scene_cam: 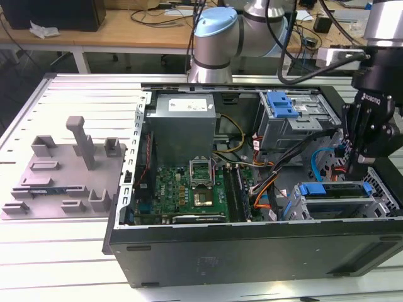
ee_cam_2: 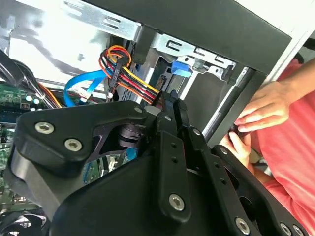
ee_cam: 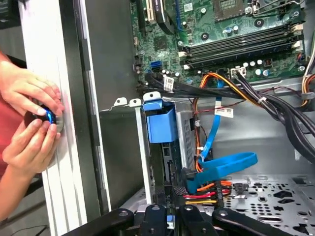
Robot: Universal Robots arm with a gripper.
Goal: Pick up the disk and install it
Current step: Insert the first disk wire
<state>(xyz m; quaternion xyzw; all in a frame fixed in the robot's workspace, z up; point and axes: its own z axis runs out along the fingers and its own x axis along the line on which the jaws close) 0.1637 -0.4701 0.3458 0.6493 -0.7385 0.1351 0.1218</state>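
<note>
The disk [scene_cam: 340, 189] sits in the drive cage [scene_cam: 381, 192] at the exterior view's right, inside the open computer case. Its silver body is framed by a blue carrier, whose handle [ee_cam: 160, 125] shows in the first wrist view and again in the second wrist view [ee_cam_2: 180, 69]. My black gripper [scene_cam: 356, 165] hangs at a tilt over the cage's far end, close to the disk's edge. Its fingertips are drawn together in both wrist views [ee_cam_2: 172, 101] [ee_cam: 170, 219]. Whether they touch the disk cannot be told.
Red, yellow and orange power wires [ee_cam: 204, 189] and a blue data cable [ee_cam: 221, 164] lie beside the gripper. A person's hands [ee_cam: 29, 118] hold a small dark device outside the case. A second cage with a blue bracket [scene_cam: 281, 104] stands behind. A grey fixture [scene_cam: 63, 170] lies outside the case.
</note>
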